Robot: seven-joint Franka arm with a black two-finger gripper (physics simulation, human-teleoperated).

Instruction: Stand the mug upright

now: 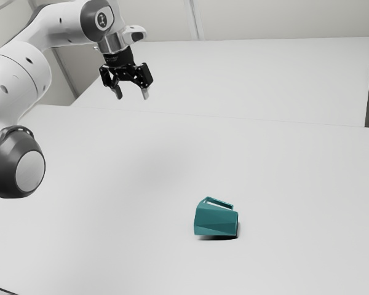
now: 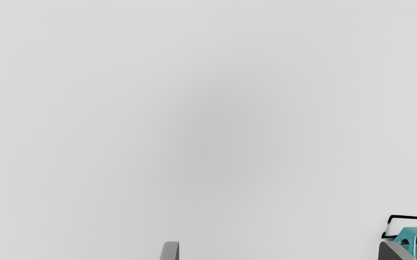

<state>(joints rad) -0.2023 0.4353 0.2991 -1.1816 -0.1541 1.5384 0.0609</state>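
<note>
The pale table [image 1: 111,246] spreads beneath everything. Over it, the white arm [image 1: 15,86] comes in from the exterior view's left, bends at its thick, grey-capped joint [image 1: 17,163], and carries its upper link toward the exterior view's right, up at the far side. From the wrist [image 1: 101,21] the black gripper [image 1: 131,94] hangs high above the table, well apart from it, its 2 fingers [image 1: 145,93] pointing down with a slight tilt. They stand wide apart, with nothing between them. The teal mug [image 1: 215,221] lies on its side on the table, nearer than the gripper and farther to the exterior view's right, well apart from both fingertips. Its 1 handle [image 1: 220,203] is on the upper side, angled slightly.
</note>
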